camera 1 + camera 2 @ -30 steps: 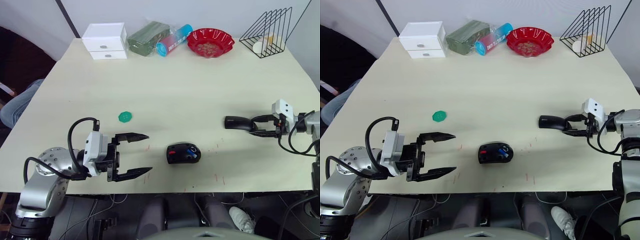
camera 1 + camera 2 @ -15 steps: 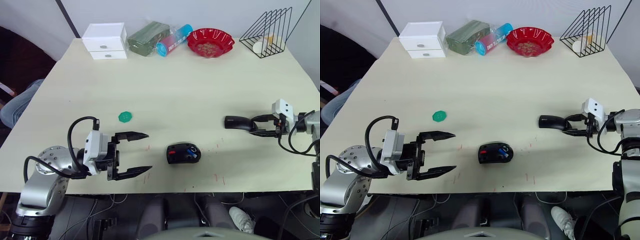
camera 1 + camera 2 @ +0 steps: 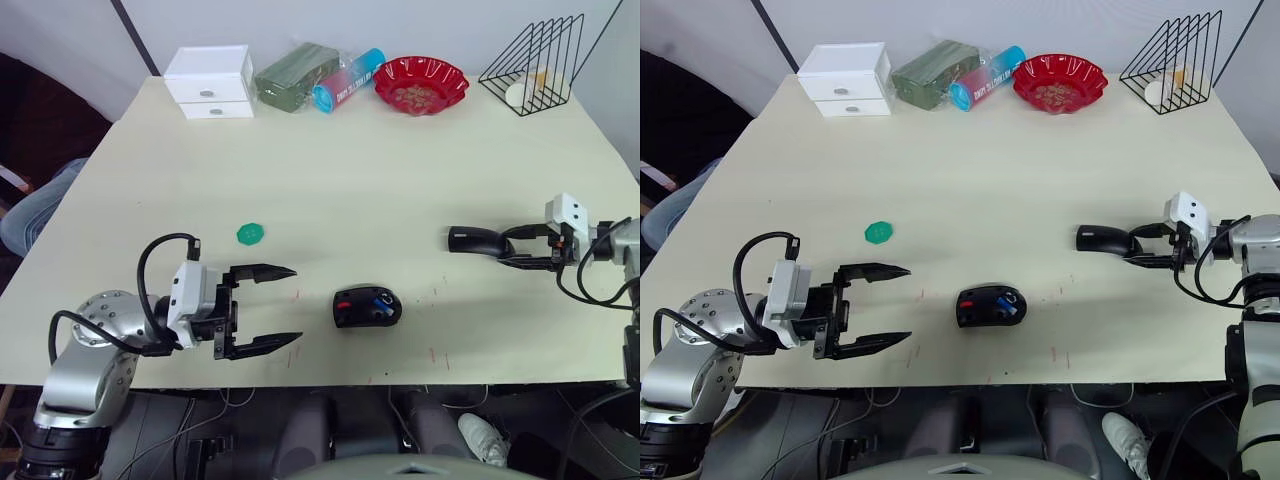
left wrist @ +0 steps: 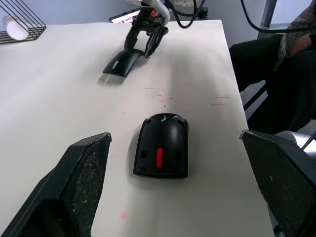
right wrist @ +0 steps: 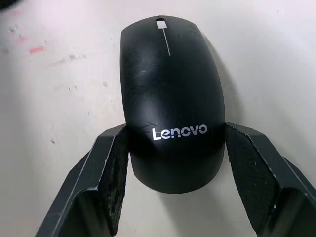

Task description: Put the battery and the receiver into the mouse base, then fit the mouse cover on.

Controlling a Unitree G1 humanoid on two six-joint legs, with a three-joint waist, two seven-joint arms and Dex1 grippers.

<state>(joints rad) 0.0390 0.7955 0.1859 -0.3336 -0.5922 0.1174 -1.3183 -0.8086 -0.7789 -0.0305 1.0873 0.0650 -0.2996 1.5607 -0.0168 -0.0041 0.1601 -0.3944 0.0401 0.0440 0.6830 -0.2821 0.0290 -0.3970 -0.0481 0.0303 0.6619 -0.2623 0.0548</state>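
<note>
Table (image 3: 350,180) open around mouse base (image 3: 367,307) (edge near).

glossy black mouse cover (image 5: 172,98), red bowl (image 3: 421,84)

Silver arms, black cables, black fingers (image 3: 262,271)

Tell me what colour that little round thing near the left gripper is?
The small round disc is green, clearest in the left eye view.
</note>
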